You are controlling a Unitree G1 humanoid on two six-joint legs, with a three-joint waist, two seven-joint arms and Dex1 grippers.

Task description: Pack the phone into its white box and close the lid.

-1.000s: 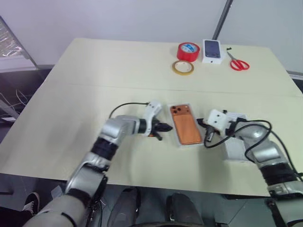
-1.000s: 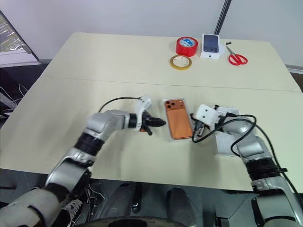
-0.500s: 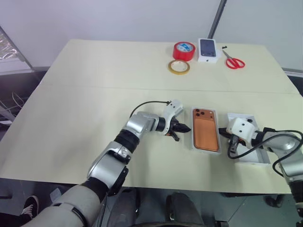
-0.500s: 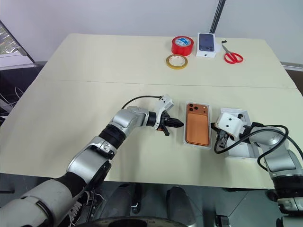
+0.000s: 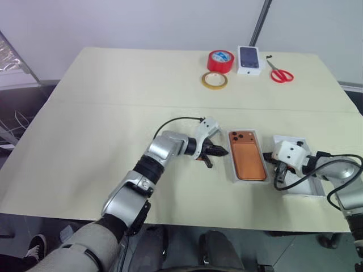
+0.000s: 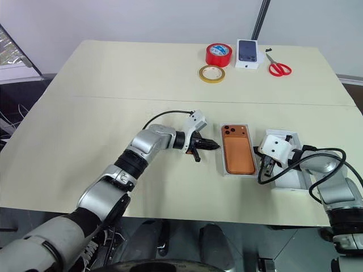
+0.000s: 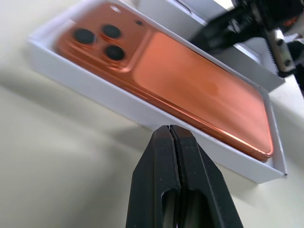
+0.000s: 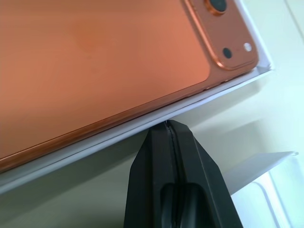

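The phone (image 5: 247, 163) is seen lying flat, back up, inside the box (image 5: 233, 170), just right of the middle of the head view; its three lenses are at the far end; so the first half of the job looks done. The lid (image 5: 299, 180) is set at the lower right, just beside the box, and is partly hidden by the right gripper (image 5: 274, 165); it has not yet been put on, so that step is judged to be next.

The left gripper (image 5: 222, 152) is held low, a little right of the middle, with its tip aimed at the long left side of the box; it may be there to steady or nudge the box. In the left wrist view the two black fingers (image 7: 164, 161) are pressed tight together and nothing is held between them; the tip is very near the box wall, but whether it is touched cannot be told.

The right gripper is placed at the other long side, between box and lid. In the right wrist view its fingers (image 8: 164, 156) are also pressed together with nothing held; the tip seems to be just at the white rim below the phone's edge.
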